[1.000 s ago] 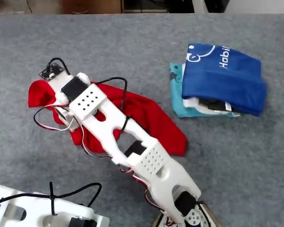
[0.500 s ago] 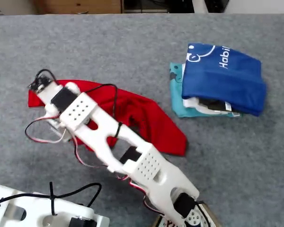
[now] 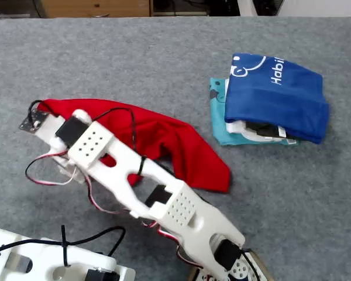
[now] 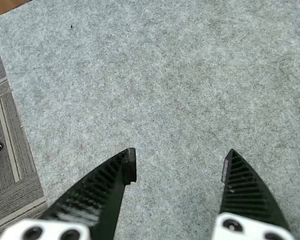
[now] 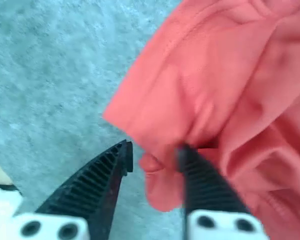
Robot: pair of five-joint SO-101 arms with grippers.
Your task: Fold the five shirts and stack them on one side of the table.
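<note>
Jaws letting go of a corner of the shirt (image 3: 175, 140) near the tabletop's (image 3: 164, 52) left edge, right gripper (image 5: 155, 147) seems mid-fold; left gripper (image 4: 180, 152) gapes empty. Next: take a new grip.

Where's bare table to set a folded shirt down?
Free: the far table strip beyond the red shirt, left of the folded stack; also the near-right corner. Crowded: near-left, where the right arm lies over the red shirt.
</note>
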